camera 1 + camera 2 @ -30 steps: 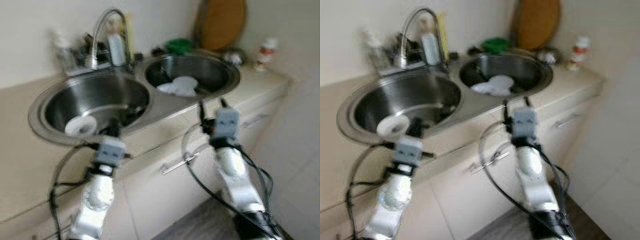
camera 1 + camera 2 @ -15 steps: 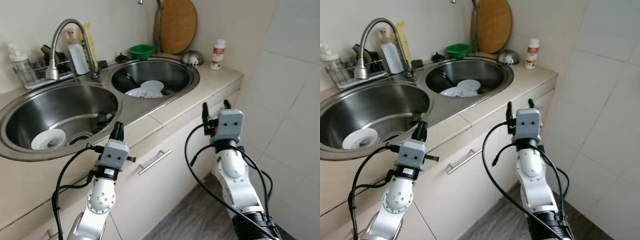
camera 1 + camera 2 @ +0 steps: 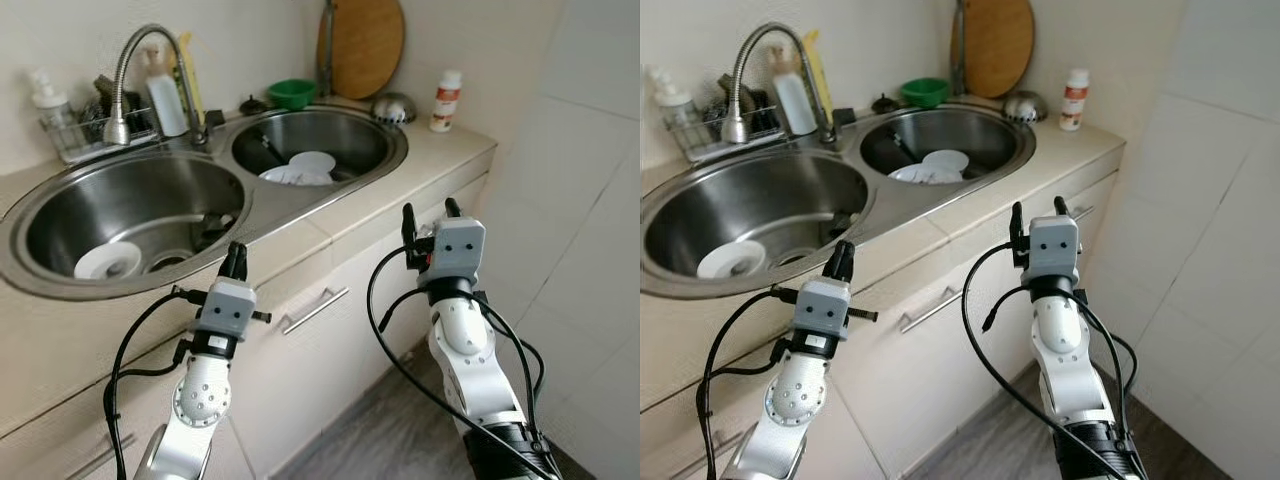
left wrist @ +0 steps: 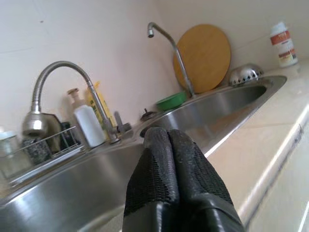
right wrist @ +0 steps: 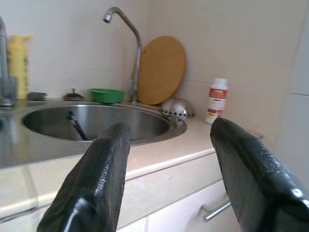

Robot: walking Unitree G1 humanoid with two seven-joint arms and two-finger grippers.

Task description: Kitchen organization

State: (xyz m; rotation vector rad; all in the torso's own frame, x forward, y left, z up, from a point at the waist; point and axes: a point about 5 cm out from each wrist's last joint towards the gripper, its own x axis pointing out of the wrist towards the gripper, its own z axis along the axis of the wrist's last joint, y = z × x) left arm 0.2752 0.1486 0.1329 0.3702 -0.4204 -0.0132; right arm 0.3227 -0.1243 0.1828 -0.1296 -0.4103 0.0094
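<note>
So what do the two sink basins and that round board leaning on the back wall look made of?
The sink basins look like brushed stainless steel: grey, with soft reflections. The round board looks like wood or bamboo: matte tan-brown, though no grain can be made out.

Bench (image 3: 60, 330): beige. Both sinks (image 3: 130, 215): brushed steel. Bowl (image 3: 291, 93) at the back edge: green. Round cutting board (image 3: 365, 45): tan wood. Bottle (image 3: 444, 100): white, red label. Plates (image 3: 300, 168): white.
</note>
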